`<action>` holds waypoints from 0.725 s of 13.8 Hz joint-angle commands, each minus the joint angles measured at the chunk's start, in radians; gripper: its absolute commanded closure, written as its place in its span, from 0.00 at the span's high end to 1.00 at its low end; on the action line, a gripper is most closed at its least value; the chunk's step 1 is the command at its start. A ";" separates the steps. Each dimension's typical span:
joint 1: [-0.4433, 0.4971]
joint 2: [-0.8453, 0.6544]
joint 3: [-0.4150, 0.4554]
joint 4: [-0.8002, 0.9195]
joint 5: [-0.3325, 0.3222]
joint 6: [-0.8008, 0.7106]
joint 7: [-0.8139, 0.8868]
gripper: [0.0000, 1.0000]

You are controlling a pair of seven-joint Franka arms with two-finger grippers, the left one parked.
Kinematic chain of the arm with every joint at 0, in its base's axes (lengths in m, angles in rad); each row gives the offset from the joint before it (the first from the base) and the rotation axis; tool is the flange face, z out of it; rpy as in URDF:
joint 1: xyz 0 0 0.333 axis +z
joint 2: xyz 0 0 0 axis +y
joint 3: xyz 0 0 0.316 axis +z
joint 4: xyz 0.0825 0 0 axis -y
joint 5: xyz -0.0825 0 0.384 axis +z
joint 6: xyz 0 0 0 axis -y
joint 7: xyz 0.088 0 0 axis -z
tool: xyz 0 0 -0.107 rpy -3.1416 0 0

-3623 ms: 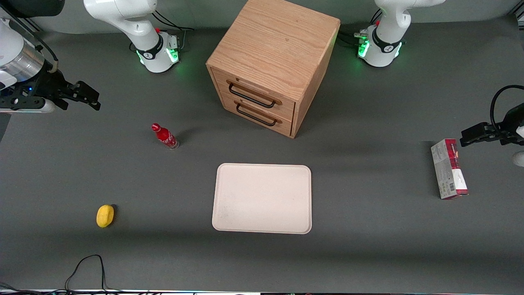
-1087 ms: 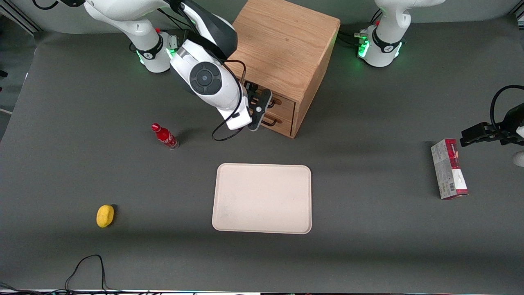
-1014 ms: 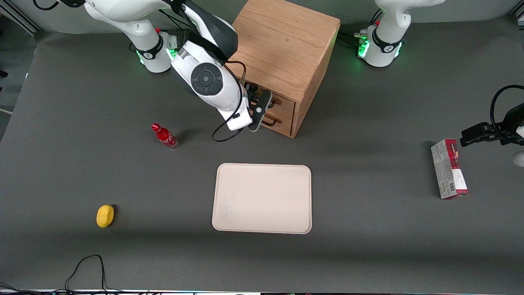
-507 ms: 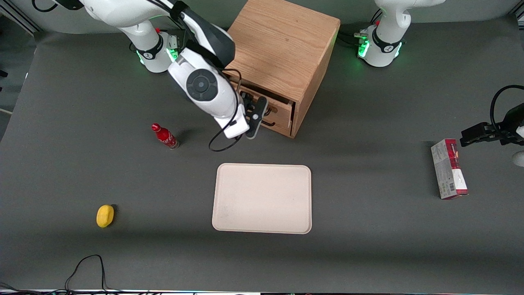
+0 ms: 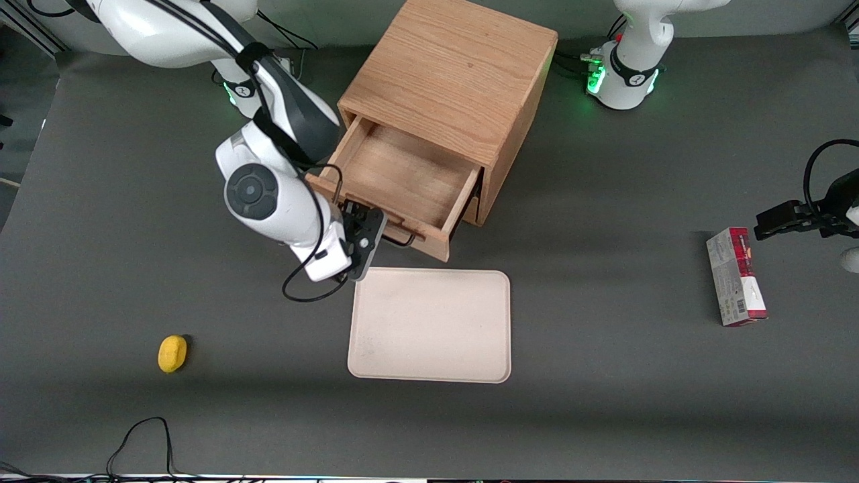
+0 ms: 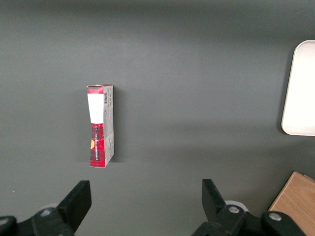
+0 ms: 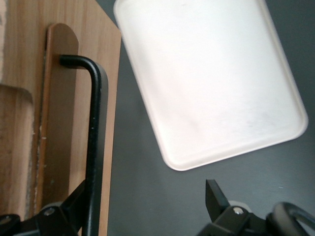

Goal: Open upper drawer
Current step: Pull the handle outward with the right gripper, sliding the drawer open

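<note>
The upper drawer (image 5: 402,171) of the light oak cabinet (image 5: 456,67) stands pulled far out toward the front camera, its wooden inside bare. My right gripper (image 5: 366,225) is in front of the drawer face, at its black wire handle (image 5: 402,240). In the right wrist view the gripper (image 7: 145,206) is open: the handle (image 7: 93,147) runs along the drawer front (image 7: 59,123) close to one finger (image 7: 74,201), and the second finger (image 7: 215,194) is far from it over the grey table. The lower drawer (image 5: 473,208) is mostly hidden under the open one.
A cream tray (image 5: 429,325) lies just nearer the front camera than the drawer, also in the right wrist view (image 7: 206,83). A yellow lemon (image 5: 172,353) lies toward the working arm's end. A red and grey box (image 5: 736,276) lies toward the parked arm's end.
The upper drawer has slid from nearly shut to far open, toward the front camera. My gripper moved the same way with the handle. The arm now hides the red bottle.
</note>
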 commanded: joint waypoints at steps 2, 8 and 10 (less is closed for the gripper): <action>0.008 0.090 -0.046 0.143 -0.013 -0.006 -0.019 1.00; 0.010 0.028 -0.071 0.171 -0.071 -0.032 0.044 1.00; 0.008 -0.024 -0.072 0.182 -0.068 -0.032 0.207 1.00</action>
